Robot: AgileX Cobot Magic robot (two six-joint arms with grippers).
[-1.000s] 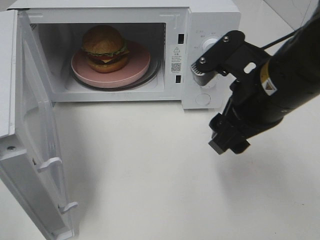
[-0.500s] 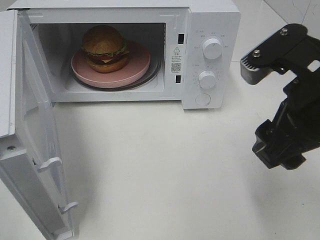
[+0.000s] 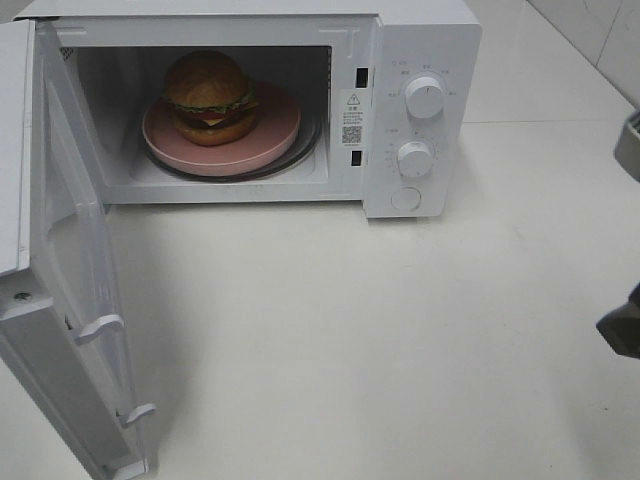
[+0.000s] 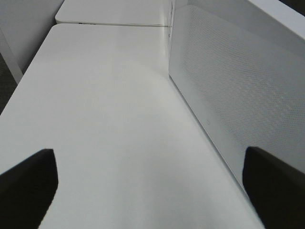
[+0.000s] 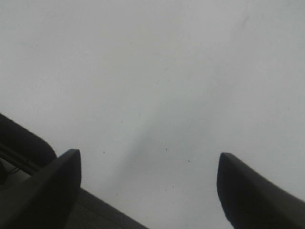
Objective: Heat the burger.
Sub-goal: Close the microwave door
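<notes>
The burger [image 3: 209, 96], with a brown domed bun and green lettuce, sits on a round pink plate [image 3: 270, 135] inside the white microwave [image 3: 420, 60], whose door [image 3: 70, 290] stands wide open at the left. My right gripper [image 5: 148, 183] is open and empty over bare white table; only a dark sliver of its arm [image 3: 628, 330] shows at the right edge of the exterior view. My left gripper [image 4: 150, 183] is open and empty beside the microwave's perforated side wall [image 4: 238, 90].
Two round knobs [image 3: 425, 98] and a button sit on the microwave's right panel. The open door juts toward the front left. White table [image 3: 350, 340] spreads in front of the microwave.
My right arm has pulled away from the microwave's knobs to the right and has almost left the exterior view. The burger and door have not moved.
</notes>
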